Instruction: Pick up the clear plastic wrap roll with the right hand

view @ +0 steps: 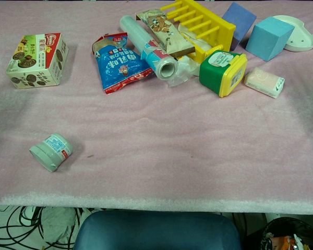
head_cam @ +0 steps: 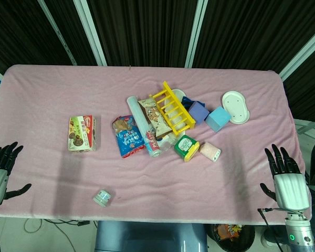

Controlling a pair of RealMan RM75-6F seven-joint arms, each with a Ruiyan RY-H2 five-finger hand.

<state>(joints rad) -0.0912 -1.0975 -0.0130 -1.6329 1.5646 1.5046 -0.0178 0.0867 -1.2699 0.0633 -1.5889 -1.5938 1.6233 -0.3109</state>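
Observation:
The clear plastic wrap roll (head_cam: 142,125) lies among the clutter at the table's middle, pointing from far to near, between a blue snack bag (head_cam: 127,136) and a brown snack packet (head_cam: 154,118). In the chest view the roll (view: 148,46) shows its open end toward me. My right hand (head_cam: 285,176) hovers at the table's near right edge, fingers spread, holding nothing, well to the right of the roll. My left hand (head_cam: 1,170) is at the near left edge, also spread and empty. Neither hand shows in the chest view.
Around the roll lie a yellow rack (head_cam: 172,107), a green-and-yellow tub (head_cam: 186,147), a pink-white bar (head_cam: 210,151), two blue cubes (head_cam: 218,118) and a white dish (head_cam: 235,106). A cookie box (head_cam: 82,133) sits left; a small jar (head_cam: 102,197) lies near the front edge.

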